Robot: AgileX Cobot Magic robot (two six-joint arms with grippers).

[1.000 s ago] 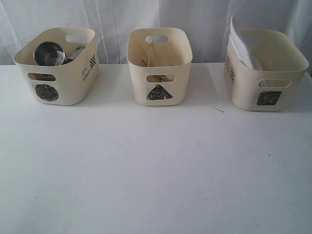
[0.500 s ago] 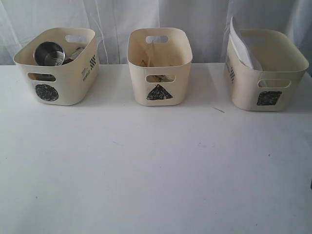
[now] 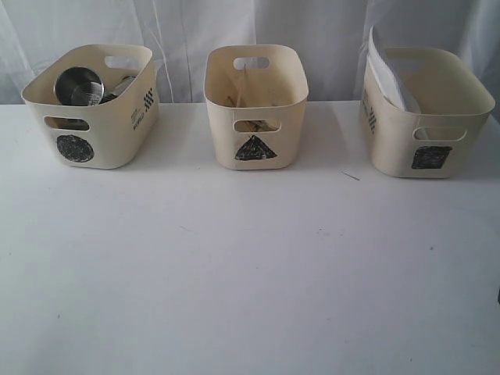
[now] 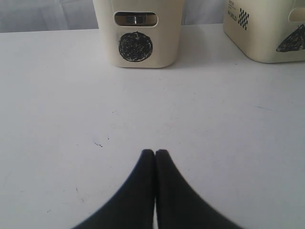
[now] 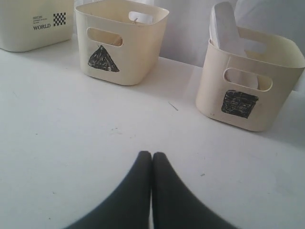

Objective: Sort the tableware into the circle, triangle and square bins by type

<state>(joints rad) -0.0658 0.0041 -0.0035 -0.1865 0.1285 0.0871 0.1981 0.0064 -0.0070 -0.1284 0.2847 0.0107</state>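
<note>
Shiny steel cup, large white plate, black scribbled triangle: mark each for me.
Shiny steel cup (image 3: 78,84), exterior view, open mouth.
Large white plate (image 3: 384,70), exterior view, raised edge.
Black scribbled triangle (image 3: 255,148), exterior view, middle.

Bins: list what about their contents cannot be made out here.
- Circle bin, exterior view: its wall hides everything under the steel cup.
- Triangle bin, exterior view: contents are dim shapes behind the wall; pieces uncountable.
- Square bin, exterior and right wrist views: wall hides the white plate below its top edge, except at the handle hole.

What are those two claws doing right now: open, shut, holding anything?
Left gripper: shut, holding nothing.
Right gripper: shut, holding nothing.
</note>
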